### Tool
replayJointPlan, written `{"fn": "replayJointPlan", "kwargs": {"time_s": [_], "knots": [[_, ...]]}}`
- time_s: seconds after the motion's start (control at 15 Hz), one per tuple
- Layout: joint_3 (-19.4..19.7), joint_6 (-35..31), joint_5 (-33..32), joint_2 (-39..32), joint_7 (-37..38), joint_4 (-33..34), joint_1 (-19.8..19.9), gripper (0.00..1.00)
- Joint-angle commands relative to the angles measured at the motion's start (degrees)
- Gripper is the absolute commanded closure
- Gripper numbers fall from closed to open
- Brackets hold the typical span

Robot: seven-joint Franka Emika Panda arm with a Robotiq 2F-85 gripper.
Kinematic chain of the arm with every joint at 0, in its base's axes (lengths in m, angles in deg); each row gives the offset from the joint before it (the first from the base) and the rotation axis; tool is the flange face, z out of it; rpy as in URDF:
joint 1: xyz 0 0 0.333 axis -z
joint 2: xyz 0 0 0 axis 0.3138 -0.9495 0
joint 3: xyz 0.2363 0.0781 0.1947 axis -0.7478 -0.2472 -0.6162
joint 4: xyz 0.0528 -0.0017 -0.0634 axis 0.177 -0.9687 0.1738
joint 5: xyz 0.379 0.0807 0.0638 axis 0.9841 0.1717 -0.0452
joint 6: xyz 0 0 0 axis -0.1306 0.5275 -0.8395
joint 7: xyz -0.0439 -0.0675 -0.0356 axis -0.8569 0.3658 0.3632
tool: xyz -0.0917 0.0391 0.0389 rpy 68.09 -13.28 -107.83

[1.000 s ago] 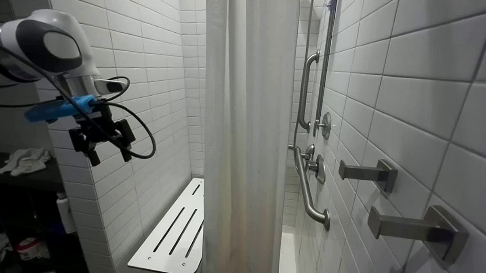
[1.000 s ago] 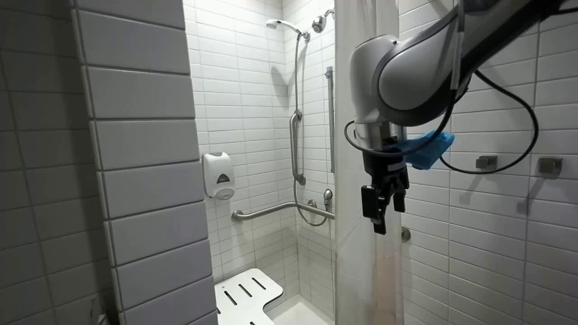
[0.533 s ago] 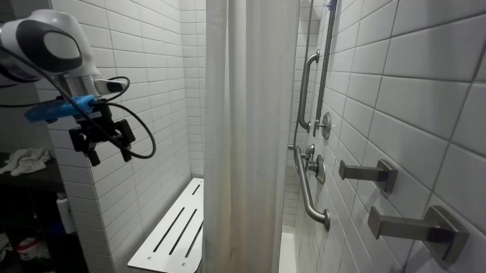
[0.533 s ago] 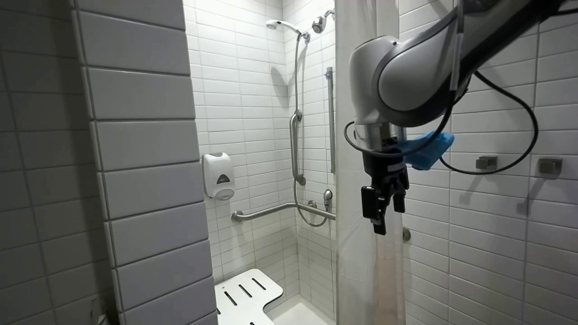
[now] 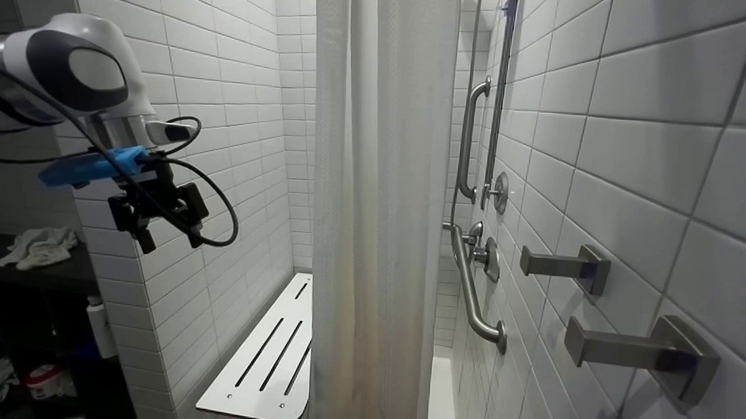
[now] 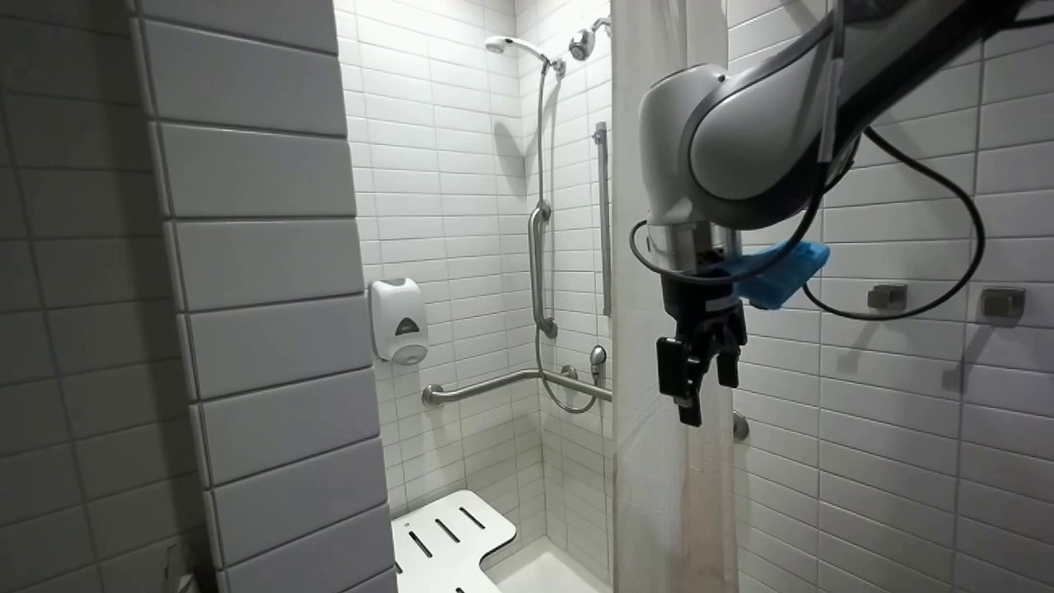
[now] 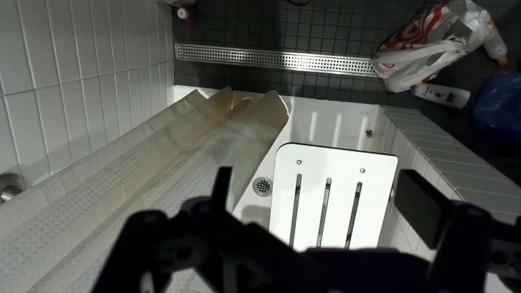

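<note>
Pale, textured, cloth-like shower curtain (image 5: 379, 210) hangs in folds beside the white slotted shower seat (image 7: 339, 203). Black two-finger gripper (image 5: 171, 242) stands higher than the seat, its jaws spread wide with nothing between them; no contact with the curtain is evident. Judged advisable: slow travel, any approach squared to the folds, looped black cable (image 5: 236, 225) clear of them. Beyond the seat's end, in the wrist view, runs a long perforated metal floor drain (image 7: 276, 60).

An accessible shower room: a hand shower (image 6: 496, 44), steel grab bars (image 5: 465, 141) and a soap dispenser (image 6: 395, 301) mounted on white wall tiles (image 6: 440, 185), a slotted white shower seat (image 7: 333, 163), a round metal floor drain (image 7: 263, 186), and a pale shower curtain (image 5: 379, 203) hanging in folds.
</note>
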Motion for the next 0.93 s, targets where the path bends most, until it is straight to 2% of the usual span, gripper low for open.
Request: {"fn": "replayJointPlan", "kwargs": {"time_s": [0.0,0.27,0.47,0.87], "knots": [[0.65,-1.45,1.67,-2.18,5.54,3.09,1.03,0.00],[0.04,-2.41,2.85,-6.31,14.45,8.08,3.71,0.00],[-0.91,-5.58,2.04,-9.94,23.21,11.22,6.26,0.00],[-1.30,-18.13,1.38,-14.49,39.30,14.11,9.34,0.00]]}}
